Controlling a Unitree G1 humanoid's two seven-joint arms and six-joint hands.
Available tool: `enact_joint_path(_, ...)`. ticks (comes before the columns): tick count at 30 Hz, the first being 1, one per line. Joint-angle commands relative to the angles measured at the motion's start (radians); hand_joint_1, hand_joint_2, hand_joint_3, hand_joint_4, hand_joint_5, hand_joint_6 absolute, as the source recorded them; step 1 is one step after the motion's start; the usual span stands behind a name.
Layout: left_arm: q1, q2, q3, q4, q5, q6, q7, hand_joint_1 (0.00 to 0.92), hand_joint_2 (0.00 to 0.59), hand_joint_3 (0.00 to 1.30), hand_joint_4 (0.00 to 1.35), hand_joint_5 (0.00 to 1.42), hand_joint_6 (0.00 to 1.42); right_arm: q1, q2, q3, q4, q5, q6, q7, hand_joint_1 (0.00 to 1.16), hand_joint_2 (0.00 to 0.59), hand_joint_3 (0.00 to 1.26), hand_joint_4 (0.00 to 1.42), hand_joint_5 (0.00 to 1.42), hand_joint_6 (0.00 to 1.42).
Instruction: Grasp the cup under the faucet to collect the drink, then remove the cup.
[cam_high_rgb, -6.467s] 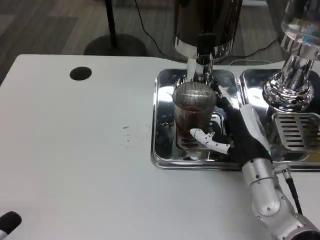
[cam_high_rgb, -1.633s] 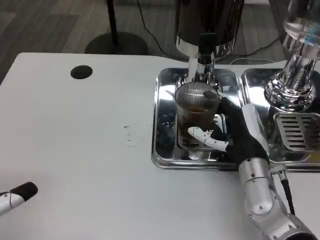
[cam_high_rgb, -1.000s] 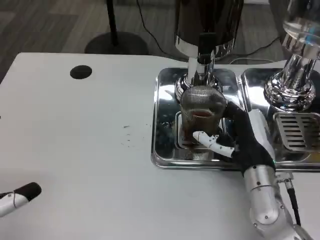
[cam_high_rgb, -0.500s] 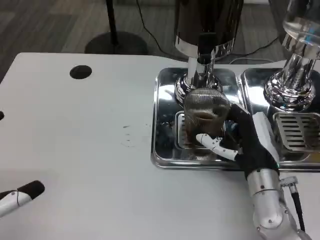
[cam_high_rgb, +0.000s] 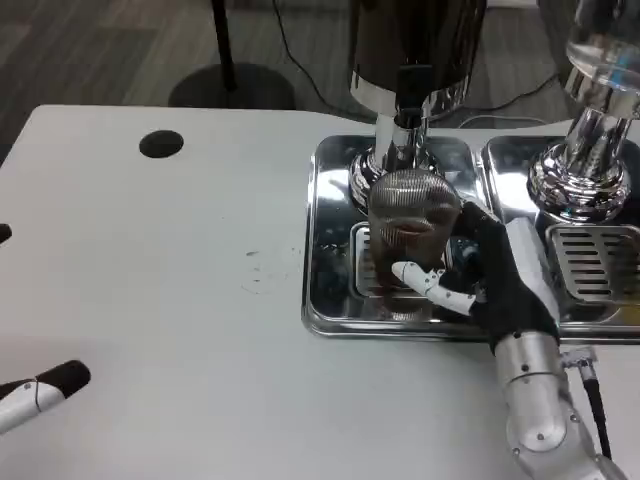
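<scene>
A ribbed clear cup (cam_high_rgb: 408, 222) with brown drink in it is lifted and tilted over the left chrome drip tray (cam_high_rgb: 330, 290), just in front of the faucet (cam_high_rgb: 404, 130) of the dark dispenser. My right hand (cam_high_rgb: 490, 275) grips the cup from its right side, a white finger across the cup's front. At the bottom left edge only the black-tipped fingers (cam_high_rgb: 55, 382) of my left hand show, held up well over the table; that hand is open.
A second chrome tray (cam_high_rgb: 590, 265) with a slotted grate lies to the right, under a shiny dispenser base (cam_high_rgb: 580, 180). A round black hole (cam_high_rgb: 161, 146) marks the white table at the far left. A black stand base (cam_high_rgb: 225, 90) sits on the floor beyond the table.
My right hand has shifted the cup a little toward the right. The left fingertips have come further into view.
</scene>
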Motion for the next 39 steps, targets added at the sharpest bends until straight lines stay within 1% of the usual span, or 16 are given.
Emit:
enact_joint_path(1, 0.005, 0.007, -0.010, 0.002, 0.007, 0.002, 0.001, 0.000, 0.066, 0.08, 0.00, 0.00, 0.00, -0.008, 0.001, -0.010, -0.047, 0.004, -0.006, -0.003, 0.77, 0.220, 0.36, 0.36, 0.29, 0.10)
enact_joint_path(11, 0.003, 0.005, -0.016, -0.002, 0.010, 0.004, 0.001, 0.000, 0.069, 0.08, 0.00, 0.00, 0.00, 0.009, -0.001, -0.014, -0.072, 0.007, -0.003, -0.001, 0.77, 0.220, 0.36, 0.36, 0.29, 0.10)
enact_joint_path(16, 0.002, 0.005, -0.018, -0.004, 0.011, 0.006, 0.000, 0.000, 0.069, 0.08, 0.00, 0.00, 0.00, 0.032, -0.008, -0.023, -0.106, 0.008, -0.001, 0.000, 0.77, 0.225, 0.36, 0.36, 0.29, 0.10)
enact_joint_path(27, -0.001, 0.007, -0.029, -0.011, 0.016, 0.011, -0.003, 0.000, 0.066, 0.08, 0.00, 0.00, 0.00, 0.084, -0.009, -0.042, -0.167, 0.008, 0.004, 0.003, 0.76, 0.229, 0.36, 0.36, 0.29, 0.10)
enact_joint_path(35, -0.003, 0.009, -0.037, -0.016, 0.018, 0.017, -0.003, 0.000, 0.066, 0.08, 0.00, 0.00, 0.00, 0.132, -0.012, -0.053, -0.236, 0.008, 0.008, 0.005, 0.77, 0.232, 0.37, 0.36, 0.29, 0.10)
enact_joint_path(39, -0.005, 0.010, -0.041, -0.015, 0.019, 0.018, -0.003, 0.000, 0.066, 0.08, 0.00, 0.00, 0.00, 0.176, -0.012, -0.059, -0.294, 0.009, 0.006, 0.001, 0.77, 0.233, 0.37, 0.36, 0.29, 0.10)
